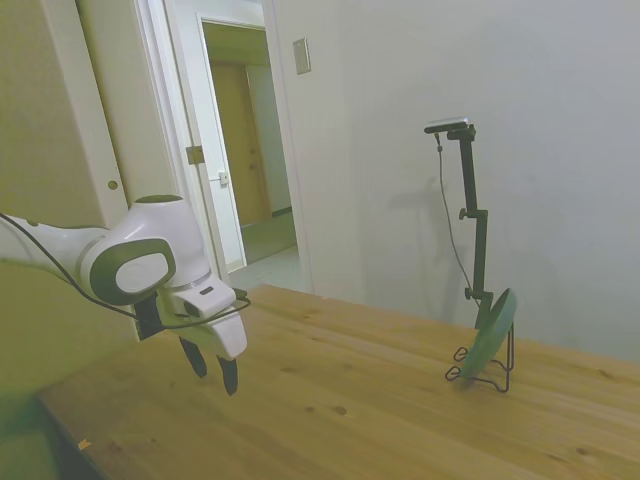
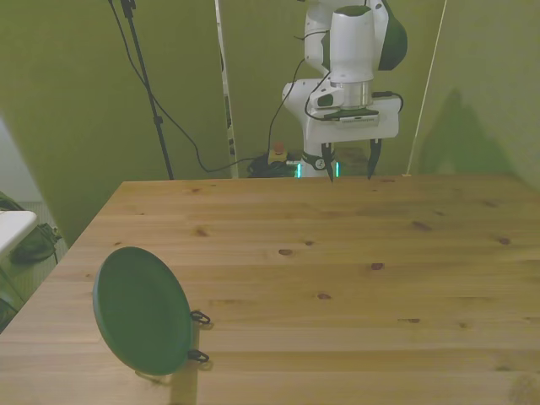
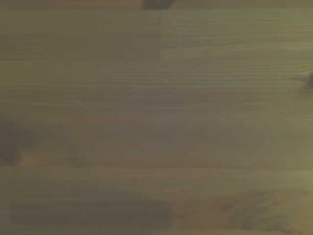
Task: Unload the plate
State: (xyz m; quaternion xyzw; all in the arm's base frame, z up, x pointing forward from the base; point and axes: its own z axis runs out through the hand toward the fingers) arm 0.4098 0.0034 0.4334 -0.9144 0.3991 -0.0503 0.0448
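Observation:
The dark green plate [image 2: 141, 310] stands on edge, leaning in a thin black wire stand [image 2: 199, 336] near the front view's lower left corner. From the side, the plate [image 1: 493, 333] shows nearly edge-on on the stand [image 1: 490, 376] at the table's far right end. My gripper [image 2: 348, 169] hangs open and empty above the table's opposite edge, well away from the plate. In the side view the gripper [image 1: 213, 367] hovers a little above the wood at the left. The wrist view shows only blurred bare wooden planks [image 3: 156, 117].
The wooden table [image 2: 337, 278] spreads between the gripper and the plate. Cables and thin poles [image 2: 224, 84] stand behind the table's far edge. An open doorway [image 1: 245, 150] shows behind the arm in the side view.

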